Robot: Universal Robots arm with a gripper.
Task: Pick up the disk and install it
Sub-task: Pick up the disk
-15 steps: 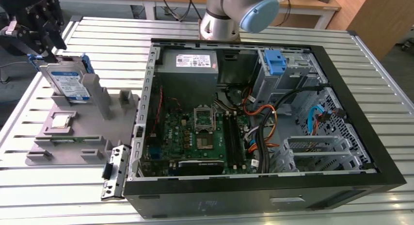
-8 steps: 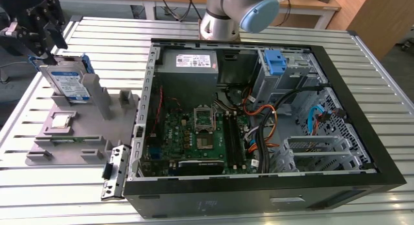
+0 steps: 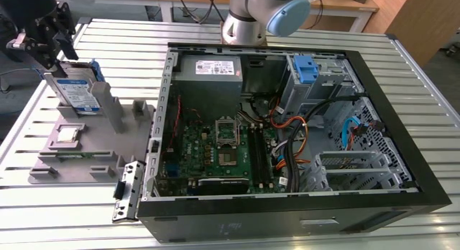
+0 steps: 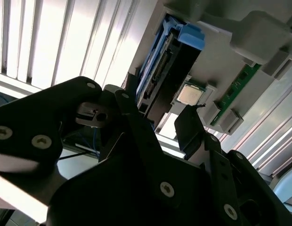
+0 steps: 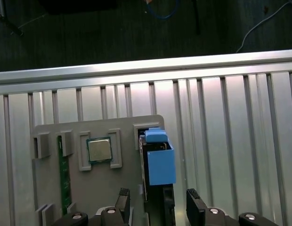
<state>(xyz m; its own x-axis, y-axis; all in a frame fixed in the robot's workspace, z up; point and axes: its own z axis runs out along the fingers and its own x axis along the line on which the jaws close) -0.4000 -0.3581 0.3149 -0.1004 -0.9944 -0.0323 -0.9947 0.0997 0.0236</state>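
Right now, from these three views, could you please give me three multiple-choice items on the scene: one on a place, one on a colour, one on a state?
1. Where is the disk?
A) inside the computer case
B) standing in the grey holder beside the case
C) lying flat on top of the case

2. What colour is the bracket around the disk?
A) red
B) blue
C) yellow

3. How is the end effector?
A) open
B) shut on the disk
C) shut, holding nothing

Answers:
1 B: in the exterior view the disk stands on edge in the holder, to the exterior view's left of the case.
2 B: both wrist views show a blue frame.
3 A: in the first wrist view its fingers stand apart, with the disk between them.
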